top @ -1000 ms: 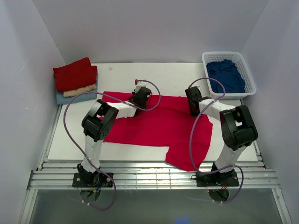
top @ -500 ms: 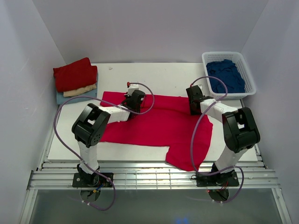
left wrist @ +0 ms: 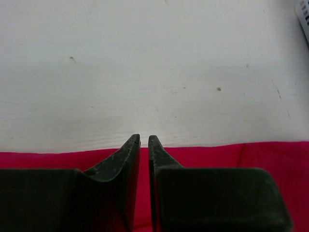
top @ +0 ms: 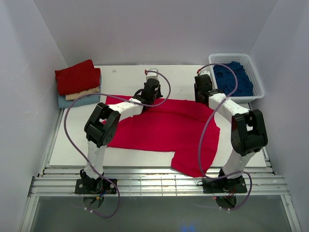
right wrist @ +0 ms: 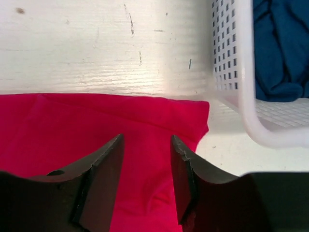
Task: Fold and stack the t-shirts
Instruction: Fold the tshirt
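Crimson t-shirt (top: 164,128) lies flat on the table (top: 130,77); left gripper (left wrist: 144,140) barely parted, right gripper (right wrist: 147,145) half open, both empty at its far edge; hazard: uneven pinches likely skew the fold, or the right one snags the basket (right wrist: 245,72).

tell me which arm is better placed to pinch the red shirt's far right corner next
Right. The right gripper hangs open over the far right corner of the red shirt, beside the basket. The left gripper, its jaws barely apart, sits further left along the shirt's far edge.
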